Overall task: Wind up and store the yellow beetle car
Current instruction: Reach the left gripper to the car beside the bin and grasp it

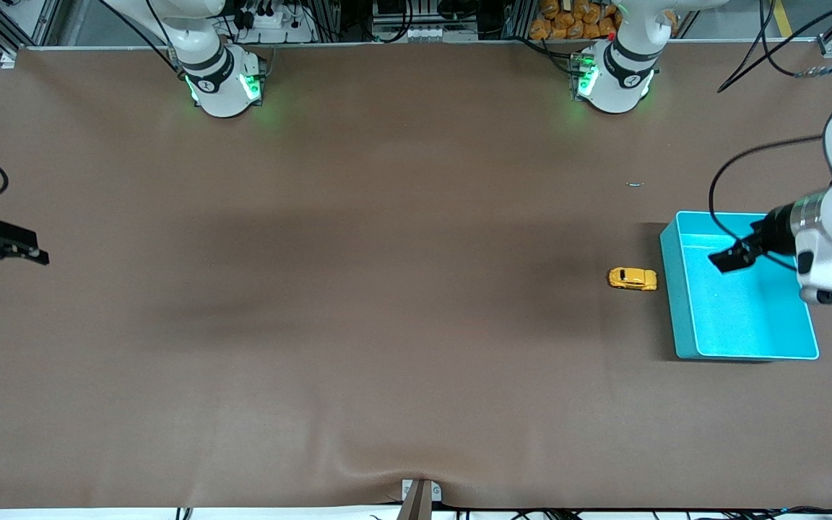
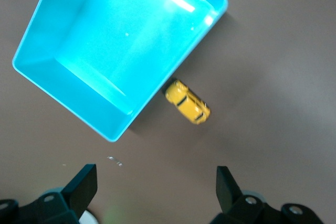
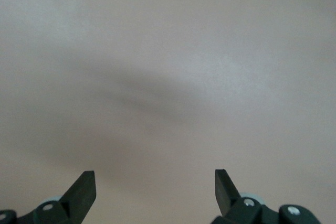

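Note:
The yellow beetle car (image 1: 633, 279) stands on its wheels on the brown table, just beside the teal bin (image 1: 677, 310), on the side toward the right arm's end. In the left wrist view the car (image 2: 188, 102) sits close to the bin's wall (image 2: 79, 95). My left gripper (image 1: 731, 259) hangs open over the bin with nothing between its fingers, and it also shows as the left gripper (image 2: 156, 182) in its wrist view. My right gripper (image 1: 10, 266) moves open and empty over the right arm's end of the table. The right gripper (image 3: 155, 182) sees only bare table below it.
Nothing lies inside the teal bin. A tiny pale speck (image 1: 635, 184) lies on the table between the bin and the left arm's base (image 1: 614, 79). The brown table cover (image 1: 358, 303) is wrinkled near the front edge.

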You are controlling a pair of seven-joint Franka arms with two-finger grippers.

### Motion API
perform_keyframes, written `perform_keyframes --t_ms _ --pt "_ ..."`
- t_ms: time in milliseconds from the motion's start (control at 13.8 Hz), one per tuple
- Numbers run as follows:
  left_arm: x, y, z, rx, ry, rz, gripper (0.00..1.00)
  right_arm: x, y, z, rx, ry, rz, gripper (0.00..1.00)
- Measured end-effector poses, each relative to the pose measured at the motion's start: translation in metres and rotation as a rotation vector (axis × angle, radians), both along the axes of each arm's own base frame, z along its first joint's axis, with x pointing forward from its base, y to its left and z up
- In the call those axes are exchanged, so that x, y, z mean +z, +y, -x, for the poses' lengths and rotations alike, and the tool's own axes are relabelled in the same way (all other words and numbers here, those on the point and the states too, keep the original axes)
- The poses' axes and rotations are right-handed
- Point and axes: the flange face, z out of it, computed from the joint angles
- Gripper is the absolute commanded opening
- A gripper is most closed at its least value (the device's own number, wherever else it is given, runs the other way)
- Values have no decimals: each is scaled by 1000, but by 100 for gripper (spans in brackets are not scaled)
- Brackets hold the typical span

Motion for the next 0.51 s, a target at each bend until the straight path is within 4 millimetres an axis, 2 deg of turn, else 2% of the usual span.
perform_keyframes --t_ms 145,217,361,506 --pt "-36 12 -13 76 8 -15 100 23 17 13 -100 1 13 100" --pt "-50 11 -16 96 20 -21 100 31 27 19 -133 3 32 100" --pt "-59 7 -17 144 33 -32 100 40 40 28 -155 12 57 100" --pt "-62 5 -16 233 8 -51 100 41 42 37 -158 8 62 100"
